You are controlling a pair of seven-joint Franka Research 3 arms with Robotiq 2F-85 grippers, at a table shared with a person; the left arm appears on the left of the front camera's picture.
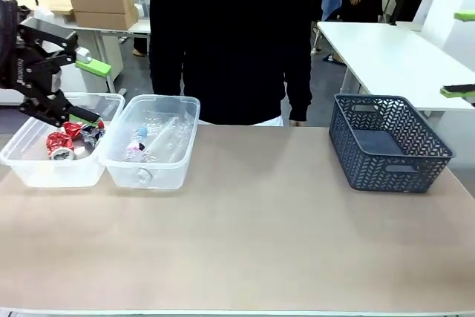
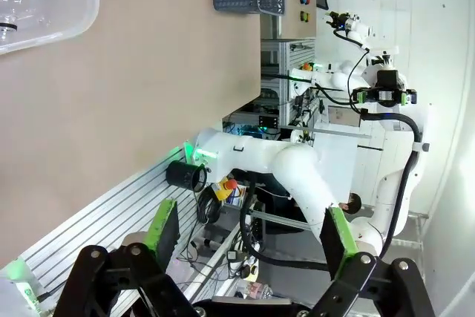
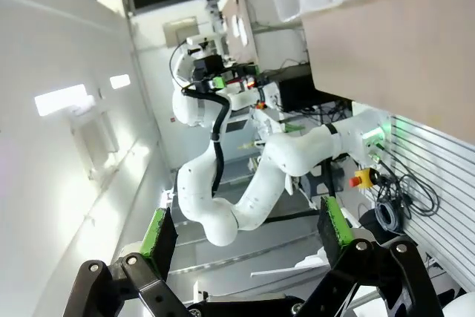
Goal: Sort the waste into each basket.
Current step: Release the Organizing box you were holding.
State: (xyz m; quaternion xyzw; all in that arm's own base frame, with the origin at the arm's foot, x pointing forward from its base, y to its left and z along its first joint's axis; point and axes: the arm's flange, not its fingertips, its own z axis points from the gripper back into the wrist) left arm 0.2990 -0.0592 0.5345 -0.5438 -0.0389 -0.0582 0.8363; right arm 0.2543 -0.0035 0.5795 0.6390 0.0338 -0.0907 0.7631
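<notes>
Two clear tubs sat side by side at the tabletop's (image 1: 260, 220) ten o'clock corner. The left tub (image 1: 44, 165) held crushed red and silver cans (image 1: 70, 141); the right tub (image 1: 159, 168) held clear bottles (image 1: 159, 139). The left hand (image 1: 89, 90) hovered over the can tub, fingers spread and empty. A dark mesh basket (image 1: 390, 142) stood at two o'clock. The right hand (image 3: 249, 239), seen from its own wrist, was also spread, grasping nothing. A person (image 1: 230, 35) stood at twelve o'clock.
</notes>
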